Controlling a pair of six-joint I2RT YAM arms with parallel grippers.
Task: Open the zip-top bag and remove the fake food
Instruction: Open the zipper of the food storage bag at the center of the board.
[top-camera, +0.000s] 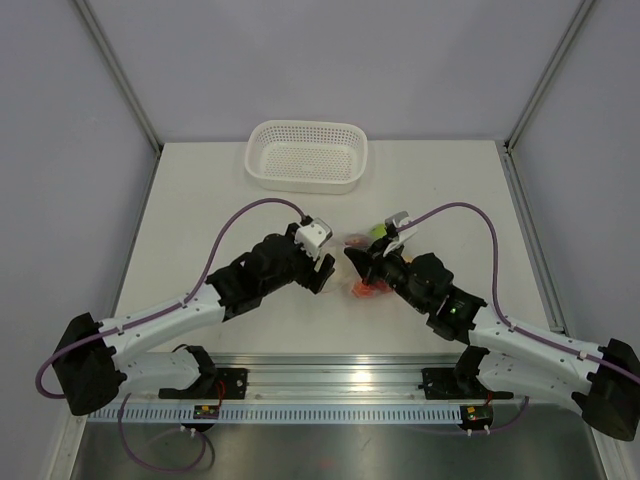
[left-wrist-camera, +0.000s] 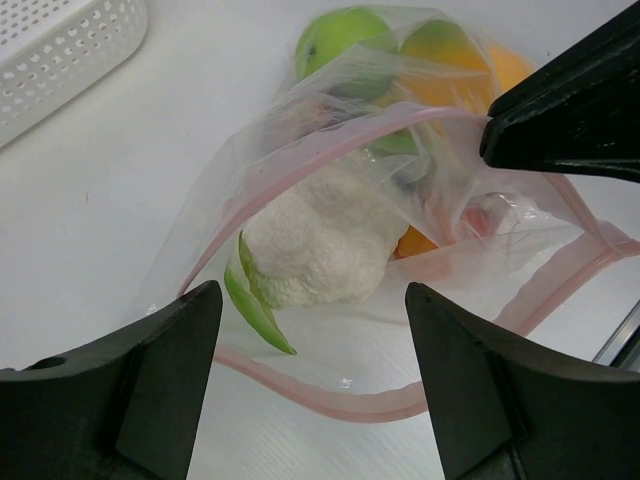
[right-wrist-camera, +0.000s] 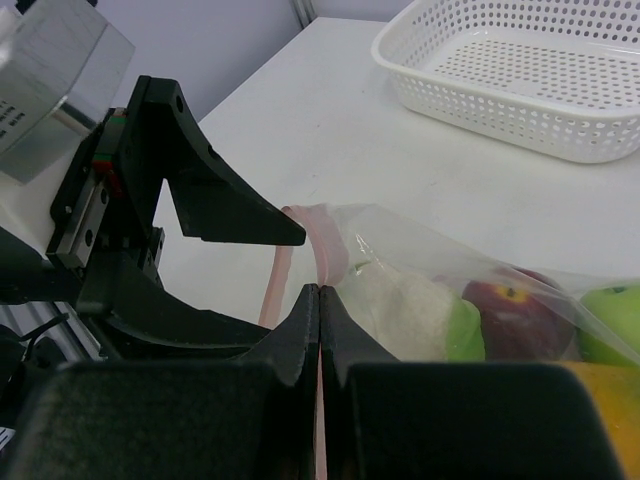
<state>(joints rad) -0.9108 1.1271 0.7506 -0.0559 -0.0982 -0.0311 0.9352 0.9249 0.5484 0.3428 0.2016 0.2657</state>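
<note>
Zip-top bag (top-camera: 362, 288) of clear, crinkly plastic with a pink zip strip lies on the white bench (top-camera: 200, 190) in the top view, between the two arms. It is well apart from the white perforated plastic basket (top-camera: 307, 155) at the far edge. The left hand (top-camera: 325, 272) sits just beside the bag's left end, and the right hand (top-camera: 352, 255) is at its right. In the left wrist view the left hand's two black fingers (left-wrist-camera: 150, 380) stand spread wide and grip nothing, with the bag's open mouth lying in front of them. Through the plastic show a white cauliflower with a green leaf (left-wrist-camera: 320, 240), a glossy green apple (left-wrist-camera: 340, 40) and an orange piece (left-wrist-camera: 470, 65). A black finger of the right hand rests on the bag's upper lip. In the right wrist view the right hand's fingers are pressed together, pinching the pink edge of the bag. A dark red apple (right-wrist-camera: 510, 305) lies inside beside the cauliflower, and the basket stands behind on the bench.
</note>
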